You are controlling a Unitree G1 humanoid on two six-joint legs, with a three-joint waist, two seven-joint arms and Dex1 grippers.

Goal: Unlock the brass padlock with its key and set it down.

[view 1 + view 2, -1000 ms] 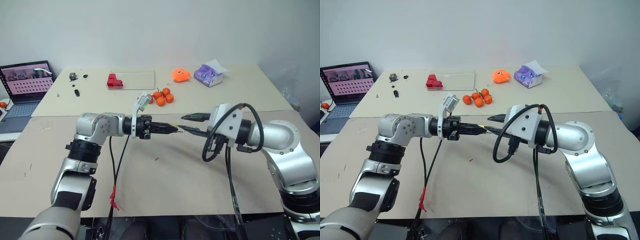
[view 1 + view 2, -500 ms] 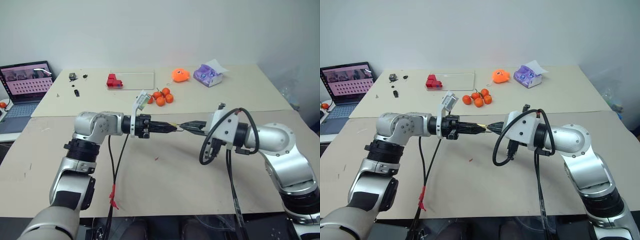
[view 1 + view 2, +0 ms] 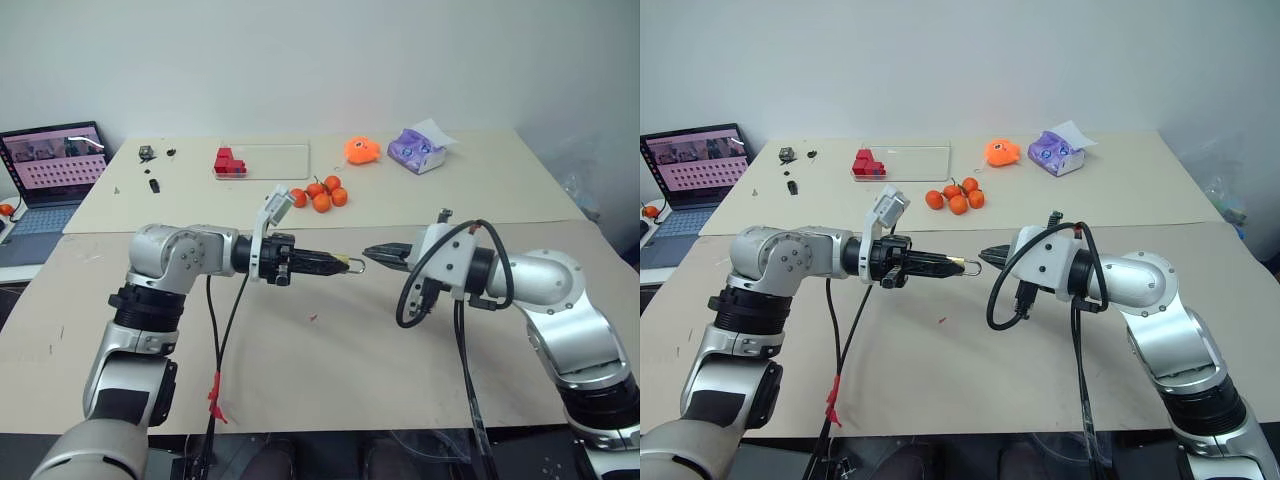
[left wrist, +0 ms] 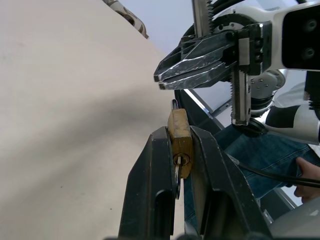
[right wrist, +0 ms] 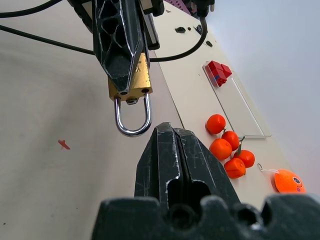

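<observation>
Both tools hang above the bare front part of the counter [image 3: 330, 370], tips facing each other with a small gap between them. Left tool [image 3: 340, 263] is nearly closed, its two black fingers [image 4: 155, 190] clamped on the body of the brass padlock [image 4: 179, 141], which is held clear of the counter surface. From the left wrist view the padlock sits squeezed between the finger pads, keyhole end turned toward that camera, and the key [image 4: 178, 172] shows as a thin silvery piece hanging at the keyhole; how far in it sits cannot be told. From the right wrist view the padlock's silver shackle [image 5: 132, 120] juts out past the left fingertips as a closed-looking loop pointing at the right tool [image 3: 372, 253]. Right tool is fully closed on nothing, its tips just short of the shackle and not touching it.

Below the tools a tiny red speck [image 3: 313, 318] lies on the counter. Farther back sits a cluster of small orange fruits [image 3: 322, 194]. Beyond them are red blocks [image 3: 229, 162] on a clear sheet, an orange toy [image 3: 362, 151] and a purple tissue pack [image 3: 420, 150]. A laptop [image 3: 50, 170] stands open at the far left.
</observation>
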